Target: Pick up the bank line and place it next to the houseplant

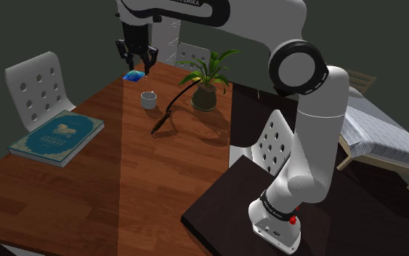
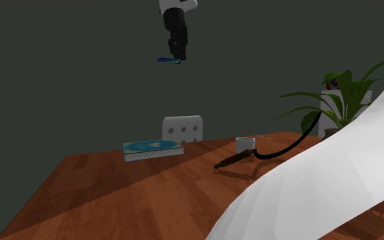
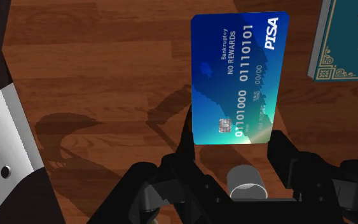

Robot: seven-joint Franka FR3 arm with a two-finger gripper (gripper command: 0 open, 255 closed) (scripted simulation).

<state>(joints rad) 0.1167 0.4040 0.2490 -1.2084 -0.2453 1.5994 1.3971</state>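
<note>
We see the blue bank card (image 3: 238, 76) pinched, seemingly edge-on, in the gripper (image 3: 233, 145) jaws high over the table (image 1: 123, 182); next we carry it to the houseplant (image 1: 208, 76) and lower it beside

Arm (image 1: 308, 138): white, glossy, smooth rounded tube links. Joints dark, e.g. big black ring (image 1: 299, 69) w/ pale grey cap, approx 1 o'clock from the shoulder view's centre. Dark lettering (image 1: 192, 4) "EMIKA" on upper link, at 12 o'clock edge. Base (image 1: 277, 218) white w/ black band, tiny white text on it; red dot (image 1: 293, 218) at base's 3 o'clock. Gripper (image 1: 137, 64) all black, 2 blocky fingers (image 3: 282, 153), rounded glossy knuckles. Stand (image 1: 217, 211): dark box.
</note>
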